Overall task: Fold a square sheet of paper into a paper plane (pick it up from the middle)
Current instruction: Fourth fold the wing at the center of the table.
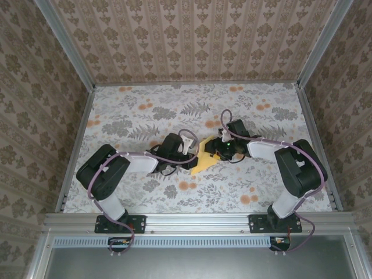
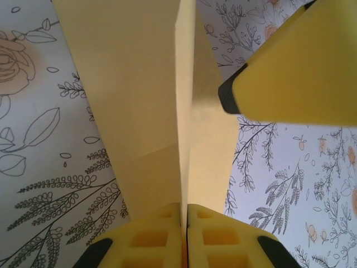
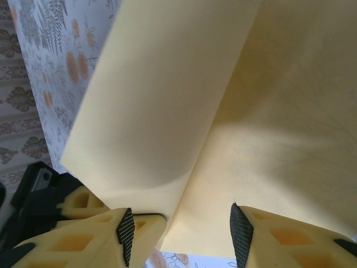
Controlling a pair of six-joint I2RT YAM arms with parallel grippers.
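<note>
Pinching of the sheet of paper (image 2: 134, 100) is being carried out by the left gripper (image 2: 184, 218). Its jaws are being pressed together on the centre crease, with the folded layers rising from between them. The sheet is being held over the middle of the floral table (image 1: 145, 116), between the two arms. The right gripper (image 3: 181, 234) is being presented with its jaws spread, one to each side of a raised flap, and no clamping by it is being observed.

Risks are being recorded as judgements. A closing of the right jaws off the crease is being rated likely to set a skewed fold. A pull against the left pinch is being rated liable to tear or slip the thin paper. Collision between the two closely placed grippers is also being flagged.

The sheet's outline is being cut off in both wrist views, so the fold stage is being left undetermined. In the top view the paper is being largely covered by the grippers.
</note>
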